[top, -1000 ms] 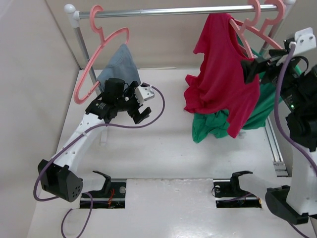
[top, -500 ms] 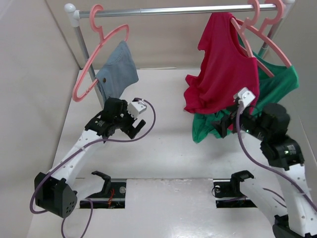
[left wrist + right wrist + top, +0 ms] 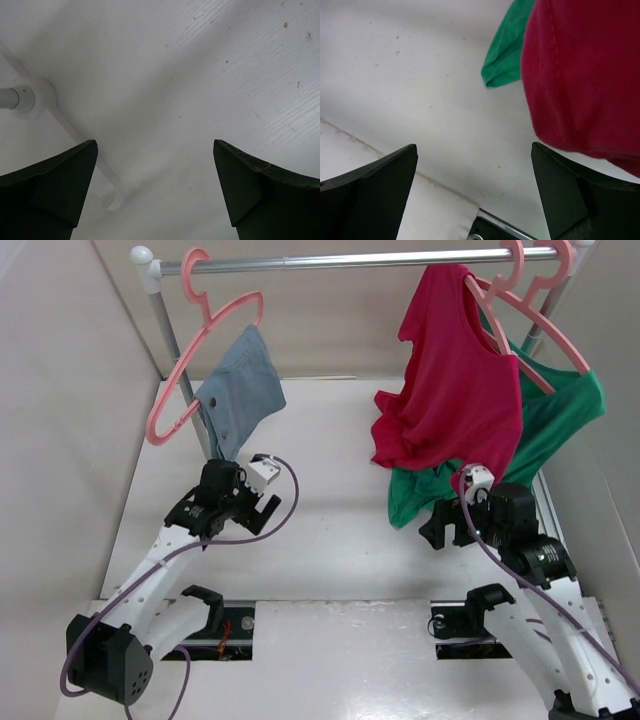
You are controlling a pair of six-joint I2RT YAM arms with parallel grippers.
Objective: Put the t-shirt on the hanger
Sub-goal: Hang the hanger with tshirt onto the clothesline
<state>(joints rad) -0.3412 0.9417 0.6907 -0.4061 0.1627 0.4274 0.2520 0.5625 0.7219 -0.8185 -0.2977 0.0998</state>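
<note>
I see the t-shirt hanging from the hanger on the rail at the far right corner, with its lower folds against the green top. I read the left gripper low over the table toward the left edge, fingers apart with nothing between them. The right gripper is low just beside the shirt's hem, fingers apart and empty.

White table. Metal rail runs along the 12 o'clock edge, carried by a post at 10 o'clock. Pink hanger is hooked at the rail's left end, tilted, bearing a blue-grey denim piece. Green top hangs at 2 o'clock, hem bunched on the table. Left wrist view: white rack foot at 9 o'clock.
</note>
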